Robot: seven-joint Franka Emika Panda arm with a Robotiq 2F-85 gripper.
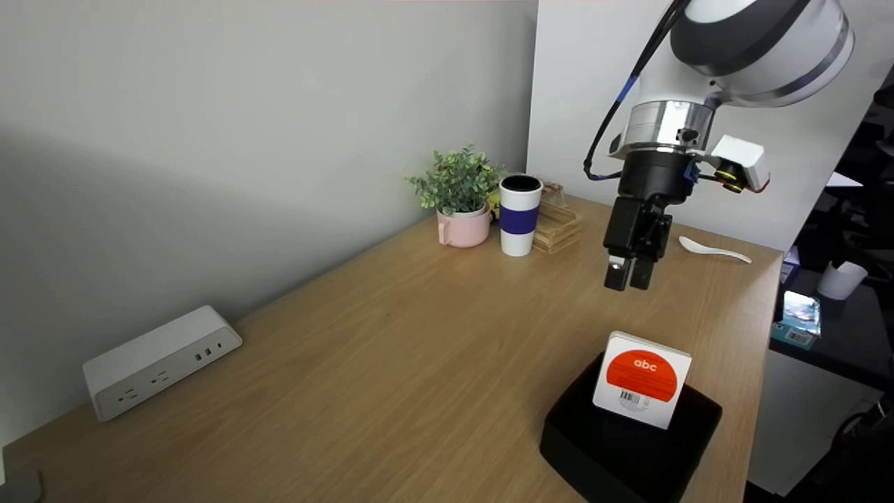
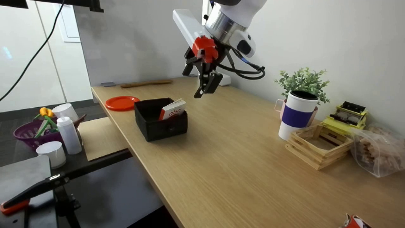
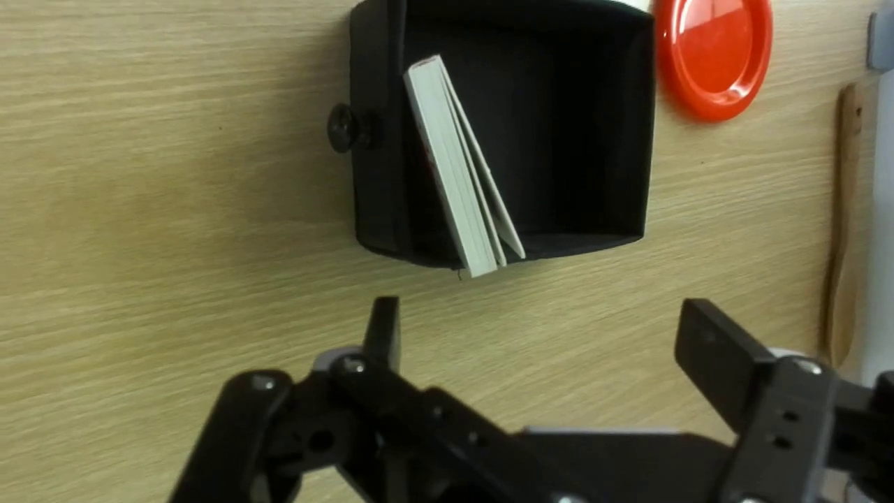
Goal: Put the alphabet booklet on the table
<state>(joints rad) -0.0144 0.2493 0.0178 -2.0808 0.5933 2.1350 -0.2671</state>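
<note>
The alphabet booklet is white with an orange-red circle and "abc". It stands tilted in an open black box and sticks up above its rim; it also shows in an exterior view. In the wrist view the booklet shows its page edges, slightly fanned, near the knob-side wall of the box. Its lower part is hidden in the box. The box rests on the wooden table. My gripper is open and empty above the table, beside and higher than the box; both exterior views show it.
A red plate and a wooden utensil lie beyond the box. A tumbler, a potted plant, a wooden crate and a white power strip stand along the wall. A white spoon lies near the table's end.
</note>
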